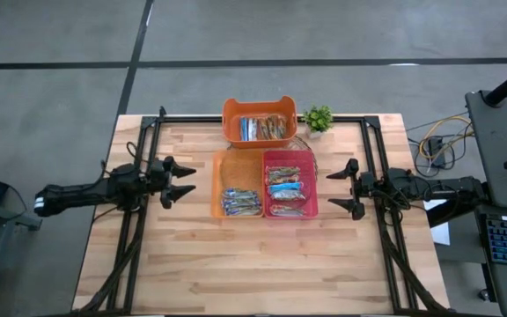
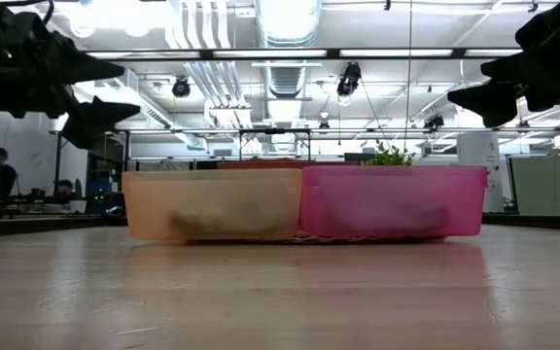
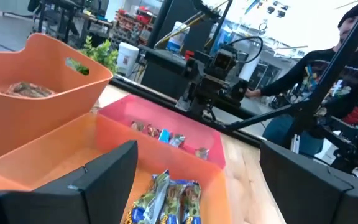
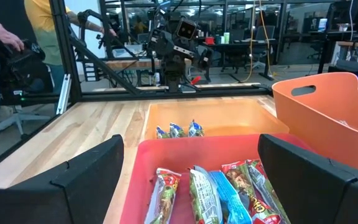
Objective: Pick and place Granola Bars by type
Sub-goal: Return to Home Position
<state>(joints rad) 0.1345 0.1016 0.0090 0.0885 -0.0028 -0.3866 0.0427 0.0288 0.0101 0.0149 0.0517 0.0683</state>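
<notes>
Honestly, little of the print on the granola bars (image 1: 287, 187) can be read. The wrappers carry bright lettering, but it is too small and blurred in most of the views to make out a brand.

Three containers sit toward the middle and back of the bench (image 1: 236, 273). The light orange bin (image 1: 236, 169) and the pink bin (image 1: 289, 158) stand side by side with their long walls touching. The light orange bin is on my left arm's side and the pink one on my right arm's side.

The blue-silver bars (image 1: 241, 202) lie bunched at the near end of the light orange bin, and the rest of its floor is bare. The red-and-green bars (image 4: 219, 193) are piled down most of the pink bin, with a pale blue wrapper among them.

Behind the pair, a deeper orange tub (image 1: 229, 123) with handle cut-outs holds a row of brownish and silvery bars (image 1: 263, 129). A small green potted plant (image 1: 318, 117) stands just beside the tub, toward my right.

My left end effector (image 1: 181, 180) hangs above the bench just outside the light orange bin. Its fingers are spread apart and hold nothing. My right end effector (image 1: 343, 187) faces it from just outside the pink bin, its fingers likewise spread and empty. From bench height both show well above the bin rims.
</notes>
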